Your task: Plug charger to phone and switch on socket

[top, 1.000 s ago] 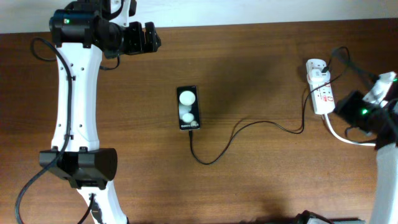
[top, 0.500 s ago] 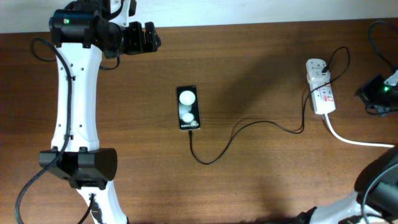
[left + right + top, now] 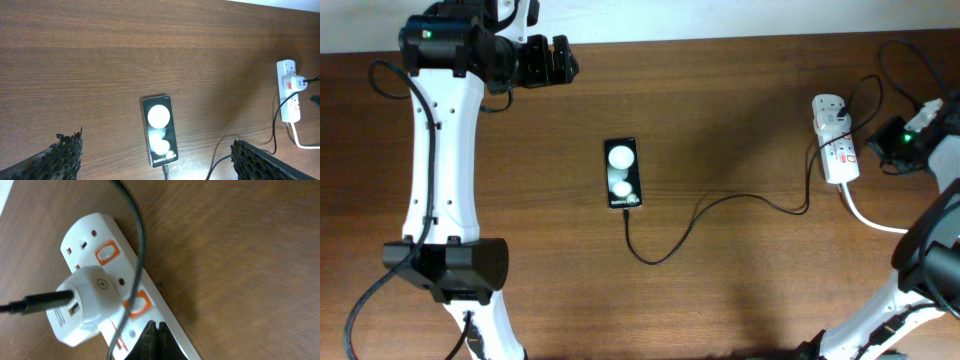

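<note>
I have the brown wooden table (image 3: 740, 280) filling the overhead view. My left arm (image 3: 445, 150) runs up the left side. Its left gripper (image 3: 563, 62) hangs over the far left of the table, well apart from everything, with its fingers (image 3: 67, 152) spread wide and nothing between them.

My right arm (image 3: 930, 260) comes in from the near right corner. The right gripper (image 3: 892, 140) sits just right of the socket (image 3: 838, 155). In the right wrist view its two dark fingertips (image 3: 150, 337) are pressed tight together with nothing held, right at the strip's face. I can't tell whether they touch it.

The socket lies at the far right, with its thick white cord (image 3: 875, 220) trailing off towards the near right.

The phone (image 3: 623, 174) lies flat near the middle of the table, screen up, with its white lettering at the near end.

The charger (image 3: 720, 205) curves from the phone's near end across to the right and up to a white adapter (image 3: 828, 118) plugged into the strip.

Two orange switches show on the strip. One (image 3: 106, 252) is beside the free outlet. The other (image 3: 137, 305) is just beside my closed fingertips. I cannot tell their position.
</note>
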Robot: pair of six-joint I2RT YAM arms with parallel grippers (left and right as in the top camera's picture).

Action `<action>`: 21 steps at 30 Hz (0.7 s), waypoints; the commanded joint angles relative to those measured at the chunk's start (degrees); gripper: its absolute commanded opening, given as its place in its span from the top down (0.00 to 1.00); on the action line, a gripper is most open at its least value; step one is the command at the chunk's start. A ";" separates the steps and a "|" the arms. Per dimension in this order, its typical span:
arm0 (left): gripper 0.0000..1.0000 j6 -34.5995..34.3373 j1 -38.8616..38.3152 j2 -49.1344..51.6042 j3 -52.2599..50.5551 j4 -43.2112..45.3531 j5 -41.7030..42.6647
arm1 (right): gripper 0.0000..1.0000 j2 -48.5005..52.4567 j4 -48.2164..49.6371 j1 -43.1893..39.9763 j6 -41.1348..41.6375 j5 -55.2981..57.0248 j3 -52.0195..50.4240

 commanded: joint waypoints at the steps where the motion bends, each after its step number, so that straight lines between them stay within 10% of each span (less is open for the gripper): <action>1: 0.01 -0.09 0.09 -1.36 0.76 -0.04 -0.39 | 0.96 2.71 1.70 1.88 0.42 -0.70 1.05; 21: 0.01 -0.09 0.09 -1.36 0.76 -0.07 -0.39 | 0.96 4.94 5.55 5.66 0.44 -0.52 0.79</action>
